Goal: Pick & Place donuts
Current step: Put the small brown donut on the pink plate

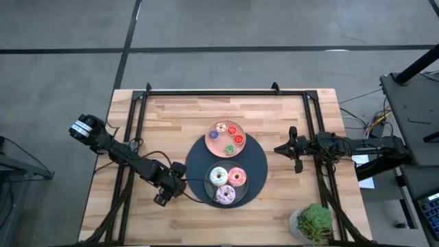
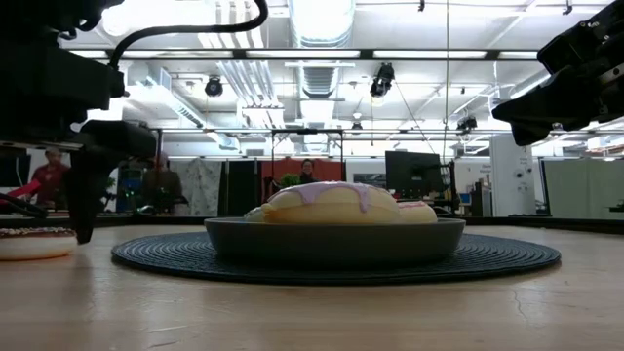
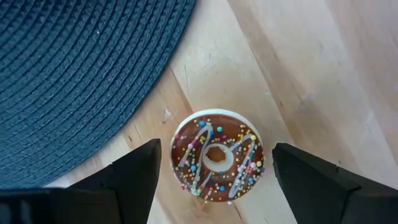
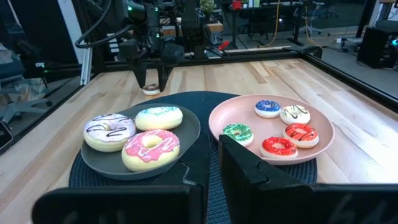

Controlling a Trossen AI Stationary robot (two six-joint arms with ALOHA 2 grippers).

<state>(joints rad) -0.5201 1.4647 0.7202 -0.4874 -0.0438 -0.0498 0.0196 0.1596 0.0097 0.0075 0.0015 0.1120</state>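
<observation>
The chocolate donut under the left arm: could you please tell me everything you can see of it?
The chocolate donut is a small glossy toy ring: brown frosting with white drizzle lines and coloured sprinkles over a pale base whose rim shows around the frosting. It lies flat, hole up, on the bare wooden table, just off the edge of the dark woven mat. The left tool hovers over it, open, with one finger to each side. No contact is visible.

Chocolate-brown donut (image 3: 217, 157), white drizzle, coloured sprinkles. Dark blue woven mat (image 3: 74, 74). Pink plate (image 4: 323, 146): red, blue, green, white small donuts. Grey plate (image 4: 186, 140): pink, lilac, white.
</observation>
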